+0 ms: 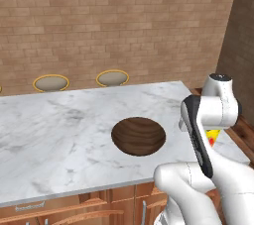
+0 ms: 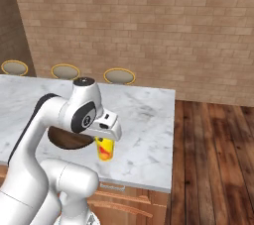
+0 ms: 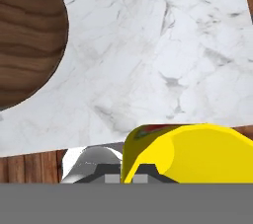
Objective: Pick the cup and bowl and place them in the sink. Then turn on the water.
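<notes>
In the left base view, the bowl [image 1: 138, 136] sits on the white marble counter [image 1: 59, 130], a little toward 4 o'clock from the middle of the top. Bare marble lies all around it, with wide free room toward 9 o'clock and a narrower strip before the front edge at 6 o'clock. The arm stands at 4 o'clock, and a small part of the cup [image 1: 213, 137] shows behind its forearm, near the right end of the counter. Two stools [image 1: 50, 83] stand behind the far edge, before the brick wall [image 1: 119, 26].

In the right base view, the cup [image 2: 104, 149] hangs right under the hand, at 7 o'clock from the picture's middle. The gripper [image 2: 105, 142] is above it, but the hand hides the fingers, so I cannot tell if they are apart or clamped. The bowl [image 2: 69, 140] is partly hidden behind the arm, just beside the cup at its 9 o'clock. The counter's right end runs down at 3 o'clock of the cup, and wooden floor [image 2: 213, 159] is beyond it.

In the hand view, the cup [image 3: 192, 154] fills the 5 o'clock corner, very close to the camera. The bowl [image 3: 24, 35] is at 10 o'clock. Open marble is between them.
</notes>
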